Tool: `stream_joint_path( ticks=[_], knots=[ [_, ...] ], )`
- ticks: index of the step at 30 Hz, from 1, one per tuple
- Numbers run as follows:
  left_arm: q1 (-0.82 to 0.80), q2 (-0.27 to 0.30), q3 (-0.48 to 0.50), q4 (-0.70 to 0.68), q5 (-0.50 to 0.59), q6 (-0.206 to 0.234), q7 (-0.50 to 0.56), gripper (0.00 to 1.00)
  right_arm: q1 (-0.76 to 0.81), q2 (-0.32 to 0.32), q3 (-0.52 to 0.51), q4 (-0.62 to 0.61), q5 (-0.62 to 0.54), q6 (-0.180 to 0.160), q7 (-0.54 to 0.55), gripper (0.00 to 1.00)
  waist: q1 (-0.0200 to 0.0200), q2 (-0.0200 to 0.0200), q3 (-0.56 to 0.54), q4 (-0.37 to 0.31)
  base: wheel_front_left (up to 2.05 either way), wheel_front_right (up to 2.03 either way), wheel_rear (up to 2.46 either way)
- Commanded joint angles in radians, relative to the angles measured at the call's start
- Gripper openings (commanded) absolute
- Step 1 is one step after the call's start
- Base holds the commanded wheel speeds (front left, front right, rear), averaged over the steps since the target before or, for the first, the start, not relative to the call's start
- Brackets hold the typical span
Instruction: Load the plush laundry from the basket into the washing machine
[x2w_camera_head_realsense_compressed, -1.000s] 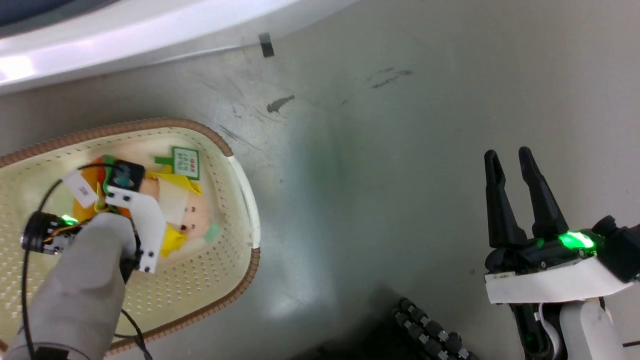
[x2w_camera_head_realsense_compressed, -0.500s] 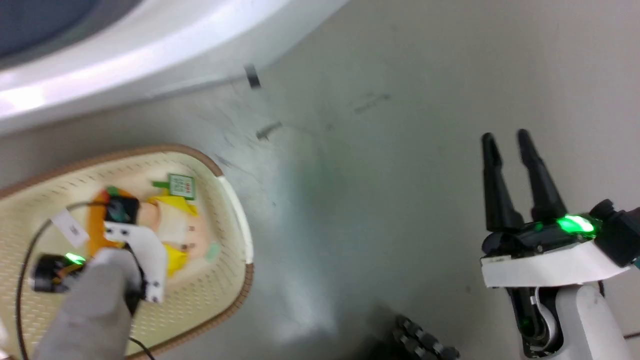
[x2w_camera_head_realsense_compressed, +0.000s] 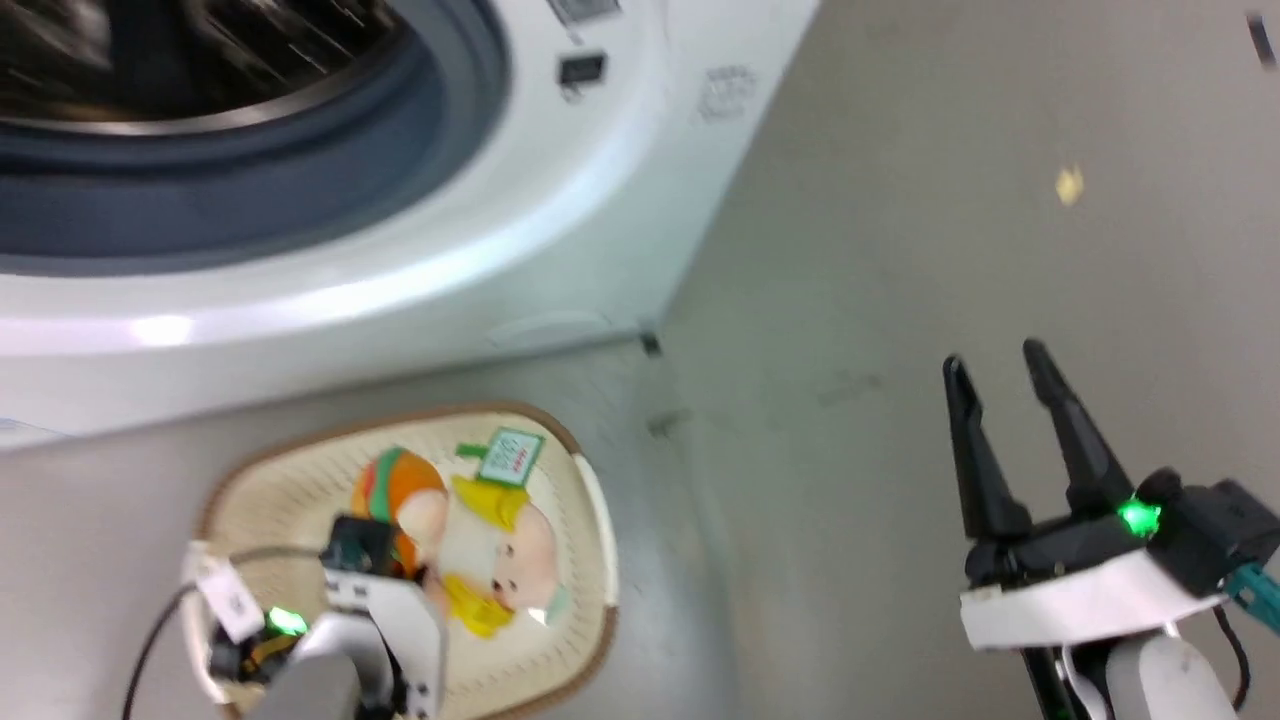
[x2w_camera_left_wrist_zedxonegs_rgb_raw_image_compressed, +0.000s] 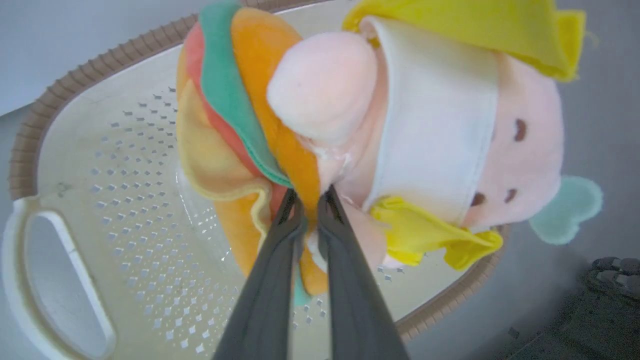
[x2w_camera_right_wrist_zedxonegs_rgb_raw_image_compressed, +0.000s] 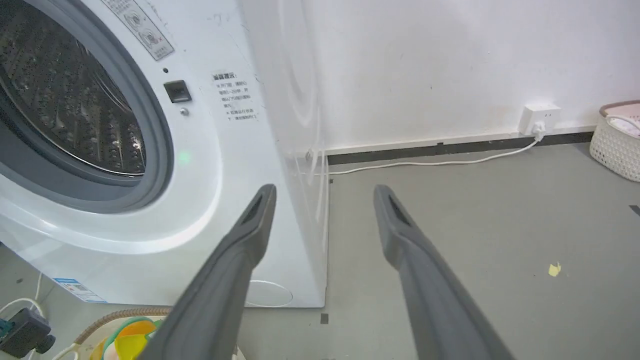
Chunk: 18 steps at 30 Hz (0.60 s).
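Two grippers, one toy, one basket, one washer, listed from the left.

1. Left gripper (x2w_camera_left_wrist_zedxonegs_rgb_raw_image_compressed: 310, 195): jaws pressed almost together, pinching a fold of orange fabric at the toy's striped part.

2. Plush toy (x2w_camera_left_wrist_zedxonegs_rgb_raw_image_compressed: 435, 125): peach-pink doll with yellow clothes, a white band and an orange-and-green striped part. It sits at and just beyond the left jaw tips, with its face to their right in the left wrist view. A green-white tag (x2w_camera_head_realsense_compressed: 510, 457) shows on its far side in the head view. The toy appears to hang over the basket rather than lie flat, but any contact underneath is hidden.

3. Basket (x2w_camera_left_wrist_zedxonegs_rgb_raw_image_compressed: 100, 210): cream, perforated, brown rim, lying beneath and around the left jaws. No other laundry shows in it.

4. Washer (x2w_camera_head_realsense_compressed: 560, 230): white, with the round opening uncovered and the grey seal (x2w_camera_right_wrist_zedxonegs_rgb_raw_image_compressed: 150, 125) and steel drum (x2w_camera_right_wrist_zedxonegs_rgb_raw_image_compressed: 65, 110) exposed. It stands beyond the left jaws, well apart from them, and ahead and to the left of the right jaws.

5. Right gripper (x2w_camera_head_realsense_compressed: 992, 357): jaws spread and holding nothing, with bare floor (x2w_camera_head_realsense_compressed: 900, 250) between and beyond them. It is well apart from the basket.

Status, as judged: the grasp is made and the toy is over the basket. The lift clear of the rim, the carry to the opening and the release inside the drum are yet to be done, so the task is at an early stage.
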<state>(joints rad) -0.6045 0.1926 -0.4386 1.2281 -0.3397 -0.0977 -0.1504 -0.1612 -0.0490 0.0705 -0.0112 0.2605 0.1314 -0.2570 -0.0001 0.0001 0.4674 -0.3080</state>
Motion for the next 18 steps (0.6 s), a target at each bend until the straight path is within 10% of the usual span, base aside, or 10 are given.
stream_joint_path(
  ticks=[1,7,18],
  knots=[
    [0.041,-0.015,0.008,-0.014,-0.020,-0.008,-0.041,0.00,0.031,-0.001,-0.012,0.003,-0.019,-0.001,-0.005,1.00,0.0001,-0.0001,-0.149,0.105,0.00,0.00,0.00],
    [0.102,-0.037,0.041,-0.099,-0.065,-0.018,-0.102,0.00,0.087,-0.001,-0.040,0.003,-0.046,-0.001,-0.005,1.00,0.0001,-0.0001,-0.234,0.163,0.00,0.00,0.00],
    [0.375,-0.034,0.216,-0.680,-0.057,0.042,-0.111,0.00,0.171,-0.001,-0.048,0.005,-0.054,-0.001,-0.005,1.00,0.0001,-0.0001,-0.348,0.225,0.00,0.00,0.00]
  ],
)
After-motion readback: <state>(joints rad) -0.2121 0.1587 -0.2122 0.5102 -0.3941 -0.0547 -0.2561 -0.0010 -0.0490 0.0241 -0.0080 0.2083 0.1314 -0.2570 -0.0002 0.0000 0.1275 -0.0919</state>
